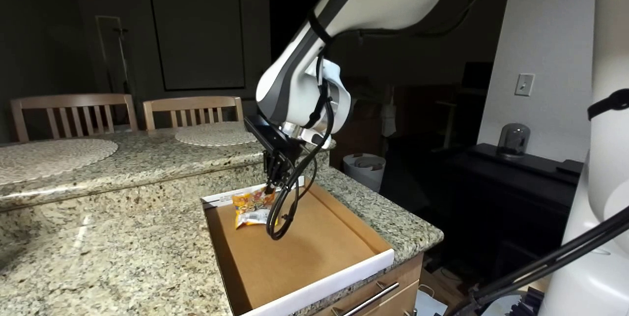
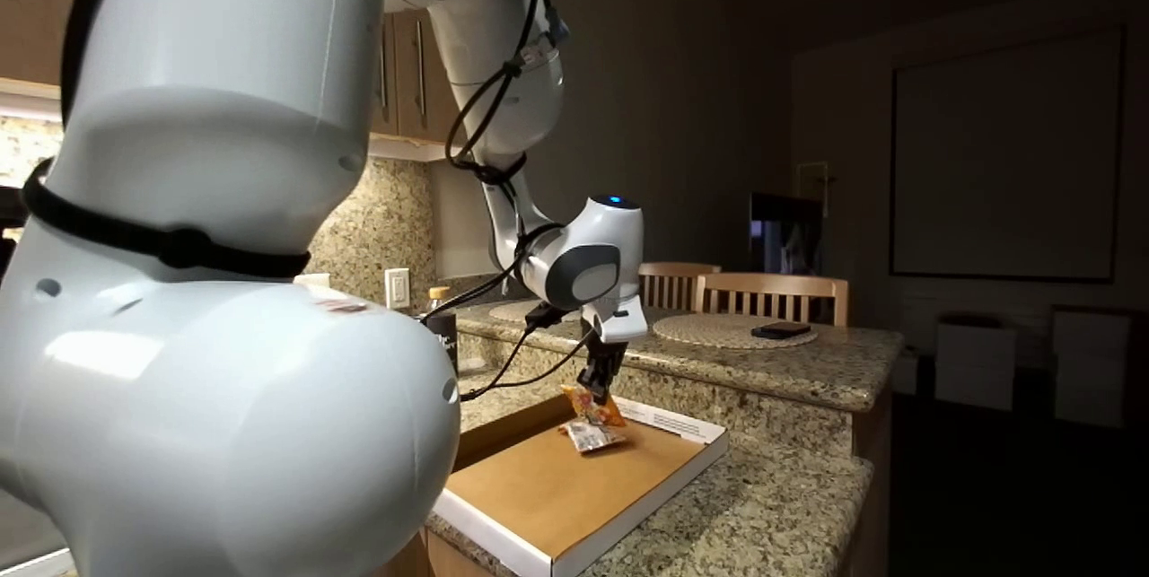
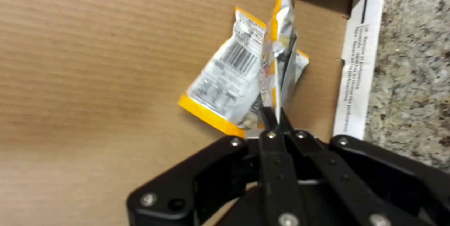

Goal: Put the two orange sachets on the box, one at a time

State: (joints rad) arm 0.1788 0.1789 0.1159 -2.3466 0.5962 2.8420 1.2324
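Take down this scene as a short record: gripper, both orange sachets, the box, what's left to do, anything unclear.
Gripper: shut on the held sachet
Held sachet: pinched by an edge, over the lying sachet
Lying sachet: in the box, barcode side up
Box: on the granite counter
Left to do: likely just releasing the held sachet
Unclear: whether the sachets touch

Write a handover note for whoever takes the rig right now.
Tool: shut on one orange sachet, held over the box.
Other sachet: lying in the box, barcode side up, below the held one; whether they touch, can't tell.
Done: one sachet in the box.
Left: release the held sachet there, then probably back off.
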